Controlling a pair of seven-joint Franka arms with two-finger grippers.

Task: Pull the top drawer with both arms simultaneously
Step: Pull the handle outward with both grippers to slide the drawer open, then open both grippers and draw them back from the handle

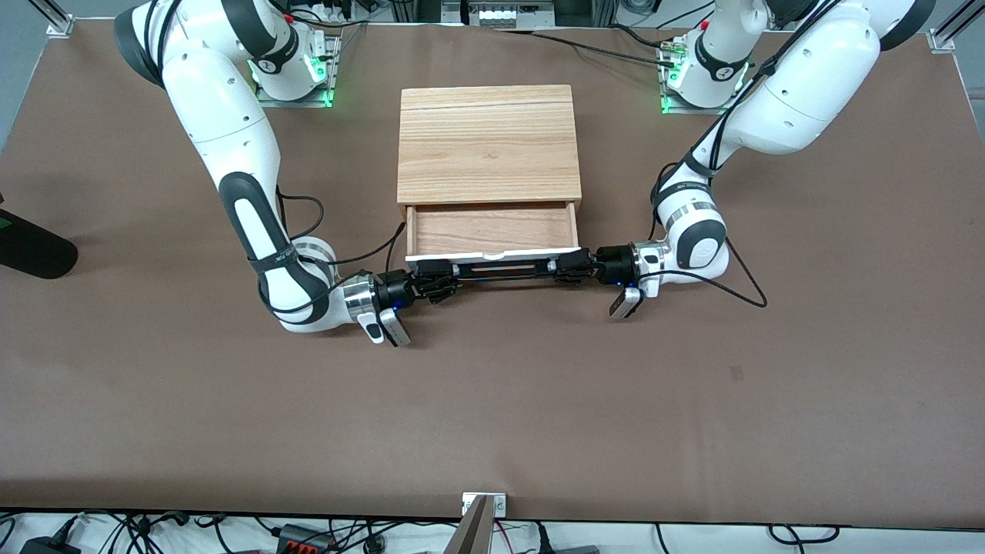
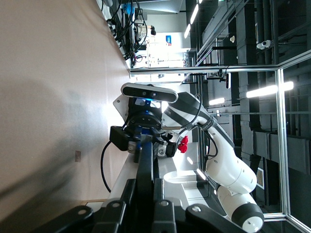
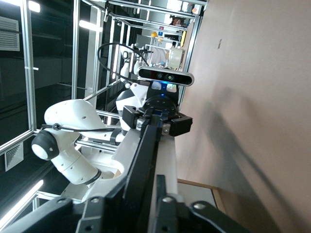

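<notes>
The top drawer (image 1: 492,229) stands partly pulled out of the cabinet, its light-wood inside showing. Its white front panel (image 1: 492,254) carries the long black bar handle (image 1: 500,270). My right gripper (image 1: 435,282) is shut on the handle's end toward the right arm. My left gripper (image 1: 571,268) is shut on the end toward the left arm. In the left wrist view my left gripper (image 2: 146,196) clamps the handle (image 2: 145,165), with the right gripper (image 2: 143,141) at its other end. In the right wrist view my right gripper (image 3: 143,196) clamps the handle (image 3: 146,150), with the left gripper (image 3: 156,119) at its other end.
The cabinet's light-wood top panel (image 1: 489,142) lies between the two arm bases. A black object (image 1: 31,246) sits at the table edge toward the right arm's end. Black cables trail by both wrists. The brown table (image 1: 492,400) stretches nearer the front camera.
</notes>
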